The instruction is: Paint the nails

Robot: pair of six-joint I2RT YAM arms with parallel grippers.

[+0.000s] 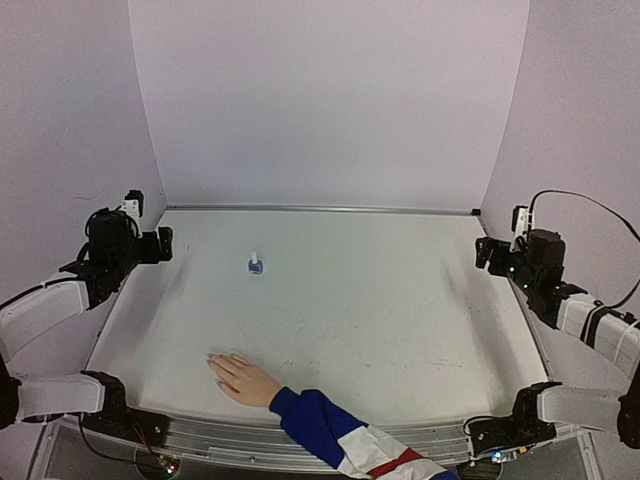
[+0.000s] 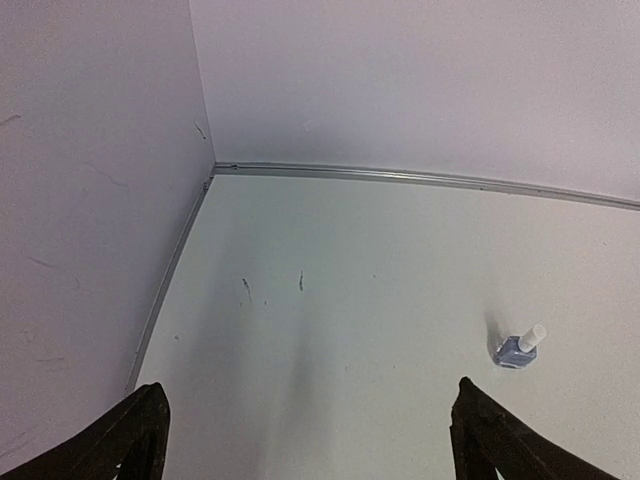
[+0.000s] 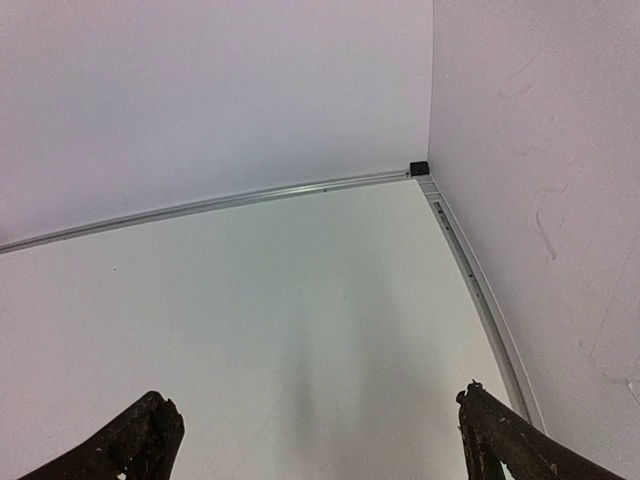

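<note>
Bench (image 1: pixel 400 320) is filling the top view, white and scuffed, with pale walls (image 1: pixel 330 100) standing on three sides and a metal rail (image 1: pixel 320 209) running along the far edge. Left arm (image 1: pixel 60 300) is reaching in over the left edge and right arm (image 1: pixel 585 320) over the right edge, both well apart from everything lying on the bench. Left gripper (image 2: pixel 308 425): its own wrist view is showing two dark fingers standing wide apart with nothing between them, facing the far left corner. Right gripper (image 3: pixel 315 425): likewise spread wide and holding nothing, facing the far right corner; this view and the top view are picking out the small black block (image 3: pixel 419 168) ending the rail there. Sleeve (image 1: pixel 330 430), blue, white and red, is coming in over the near edge right of centre; only the top view is catching it. Hand (image 1: pixel 243 378), pale flesh colour, is lying flat by the near edge, left of centre, fingers pointing leftward. Bottle (image 1: pixel 255 265), small, blue, white cap, is standing upright toward the far edge, well apart from the hand; the left wrist view is also taking it in, at its right side. Nails (image 1: pixel 212 360) are sitting at the fingertips, too small to make out.
</note>
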